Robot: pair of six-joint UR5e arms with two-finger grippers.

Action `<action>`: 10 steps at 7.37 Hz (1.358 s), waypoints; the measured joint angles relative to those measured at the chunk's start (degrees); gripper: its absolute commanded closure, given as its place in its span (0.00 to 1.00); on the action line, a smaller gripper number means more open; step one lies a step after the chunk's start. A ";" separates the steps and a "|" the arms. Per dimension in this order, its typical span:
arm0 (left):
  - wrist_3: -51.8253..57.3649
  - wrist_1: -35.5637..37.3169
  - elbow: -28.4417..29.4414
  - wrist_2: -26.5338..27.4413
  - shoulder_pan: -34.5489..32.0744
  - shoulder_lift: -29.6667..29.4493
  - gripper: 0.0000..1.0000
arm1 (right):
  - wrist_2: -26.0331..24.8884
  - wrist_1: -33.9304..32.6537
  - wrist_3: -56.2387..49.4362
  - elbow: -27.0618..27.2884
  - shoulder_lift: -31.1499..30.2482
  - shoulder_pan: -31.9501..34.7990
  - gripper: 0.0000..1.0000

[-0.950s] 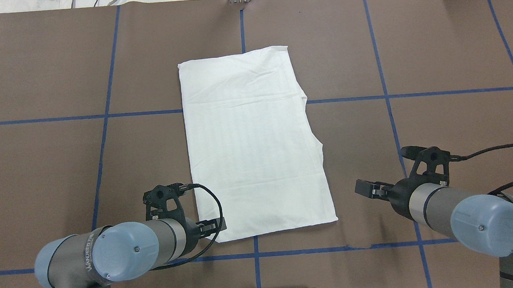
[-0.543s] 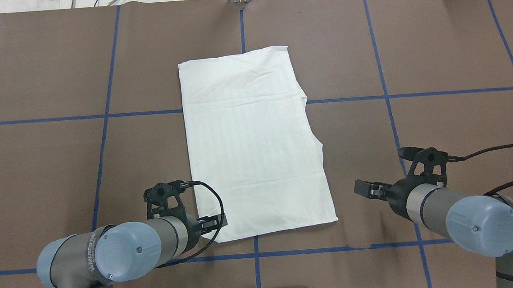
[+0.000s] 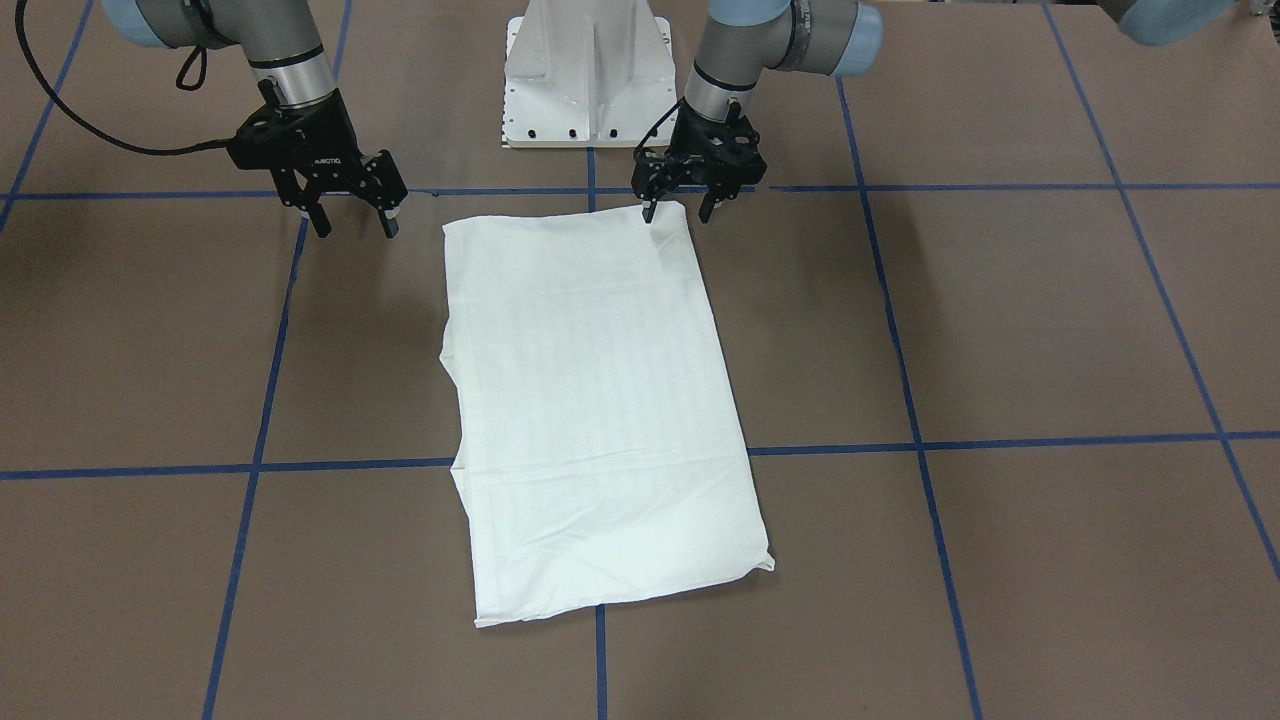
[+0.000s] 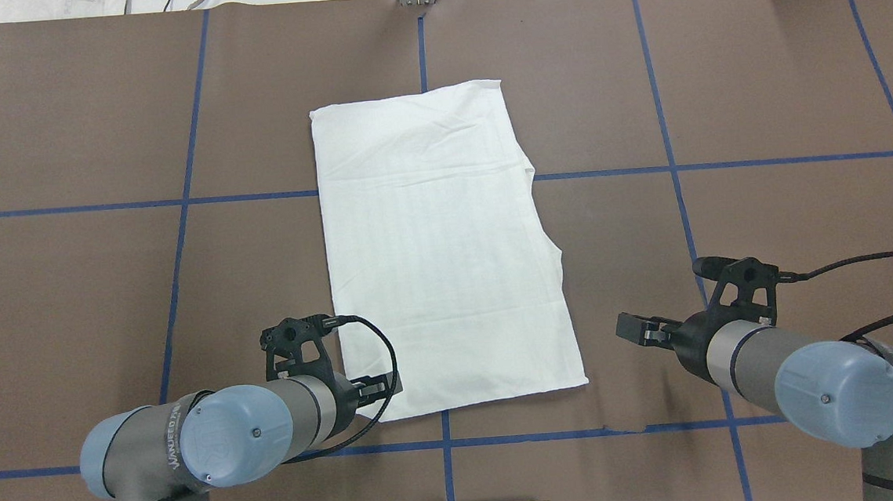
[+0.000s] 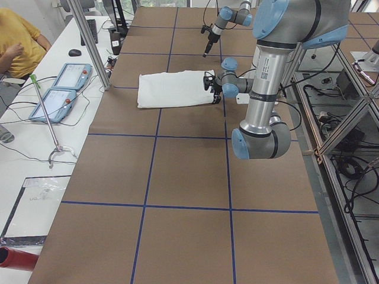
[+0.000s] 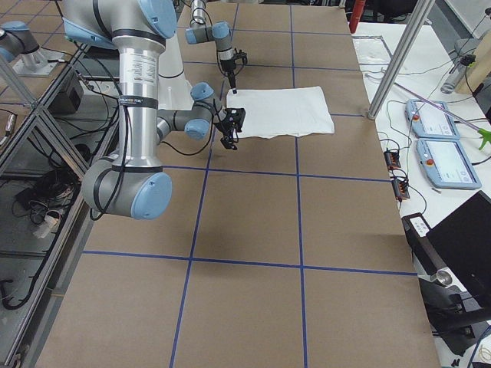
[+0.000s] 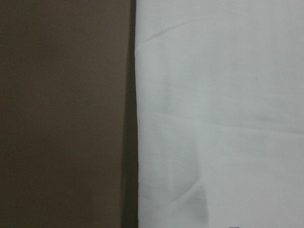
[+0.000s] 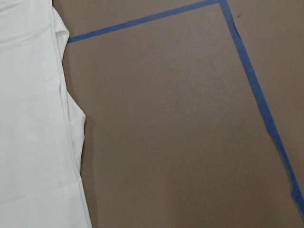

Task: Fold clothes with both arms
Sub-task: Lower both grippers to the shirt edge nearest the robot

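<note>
T-shirt (image 4: 439,251) lies folded flat; left tool (image 3: 678,214) seemingly touches its corner.

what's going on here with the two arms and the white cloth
Two robot arms are partway through folding a white shirt, which lies flat on the brown table, already folded into a long rectangle. The left gripper is open and low at the shirt's corner nearest the robot, with one finger at the cloth and the other just off its edge. It has not closed on the cloth yet. The right gripper is open too, over bare table and apart from the shirt.
</note>
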 measured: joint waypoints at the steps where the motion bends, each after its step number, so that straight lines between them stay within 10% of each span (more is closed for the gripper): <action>1: -0.03 -0.42 0.67 -0.01 0.01 -0.32 0.41 | -0.02 0.00 0.00 0.00 0.00 0.00 0.00; 2: -0.14 -0.60 0.88 -0.01 0.01 -0.46 0.55 | -0.03 0.00 0.02 0.00 0.00 0.00 0.00; 5: -0.25 -0.60 0.66 -0.26 -0.06 -0.54 0.55 | -0.22 0.00 0.06 0.00 0.00 -0.31 0.00; 7: -0.19 -0.42 0.38 -0.35 -0.13 -0.49 1.00 | -1.06 0.00 0.44 0.03 0.00 -1.06 0.04; 10: -0.24 -0.35 0.32 -0.35 -0.21 -0.42 1.00 | -4.61 -1.31 11.18 -0.18 2.13 -4.64 0.05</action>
